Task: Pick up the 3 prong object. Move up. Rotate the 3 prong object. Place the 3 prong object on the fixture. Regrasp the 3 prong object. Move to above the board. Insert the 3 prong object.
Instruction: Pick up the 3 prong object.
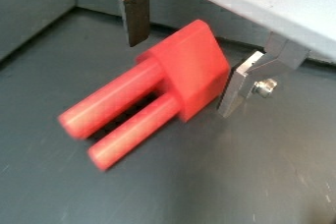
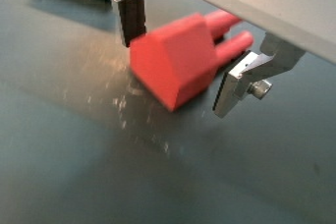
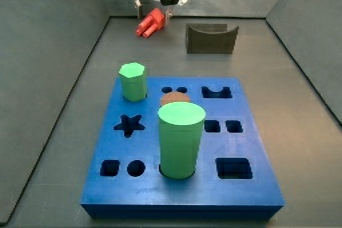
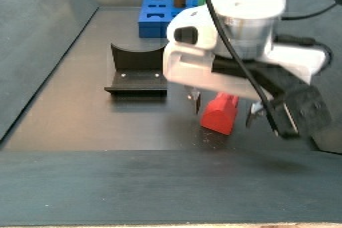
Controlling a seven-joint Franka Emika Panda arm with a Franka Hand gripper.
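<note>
The 3 prong object (image 1: pixel 164 81) is red-orange plastic: a wedge-shaped block body with round-ended cylindrical prongs running out from one face. Two prongs show clearly in a wrist view; a third cannot be confirmed there. In both wrist views it sits between the two silver finger plates of the gripper (image 1: pixel 191 56), one finger (image 1: pixel 133 14) at one flank of the block, the opposite plate beside the other flank. The plates stand at the block's sides; they do not press on it.

In a side view the piece (image 3: pixel 152 22) lies under the gripper (image 3: pixel 155 10) near the back of the bin, just beside the fixture (image 3: pixel 210 38), not touching it. In a side view from the opposite end the piece (image 4: pixel 222 112) is on the dark floor.

Count: one red-orange piece, one fixture, one blue board (image 3: pixel 187 177). On the board: one green hexagonal peg (image 3: pixel 132 80), one large green cylinder (image 3: pixel 181 140), one brown round peg.
</note>
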